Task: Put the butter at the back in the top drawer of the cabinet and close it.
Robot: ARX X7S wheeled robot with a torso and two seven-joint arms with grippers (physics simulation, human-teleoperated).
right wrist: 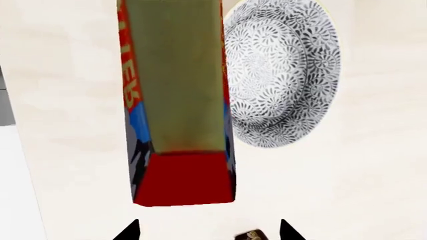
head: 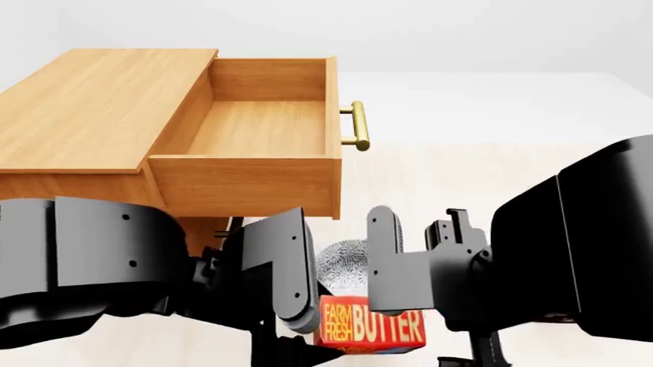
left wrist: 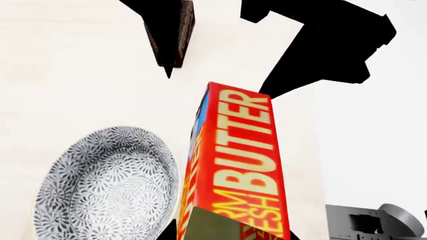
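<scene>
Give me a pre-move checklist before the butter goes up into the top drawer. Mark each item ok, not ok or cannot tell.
1. Top drawer open: ok, pulled out of the cabinet.
2. Drawer interior free: ok, nothing seen inside.
3. Butter located: ok, low between the arms, label readable.
4. Butter gripped by a pincer: cannot tell, fingertips hidden in every view.
5. Patterned bowl apart from the butter: ok, a gap shows beside it in the left wrist view.
6. Drawer closed afterwards: not ok, not yet done.

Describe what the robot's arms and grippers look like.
Both arms are matte dark grey to black, built of blocky rounded shells. The left arm shows small screw dots. The grippers, left gripper and right gripper, have flat, slab-like grey fingers. No cables or markings are visible.
</scene>
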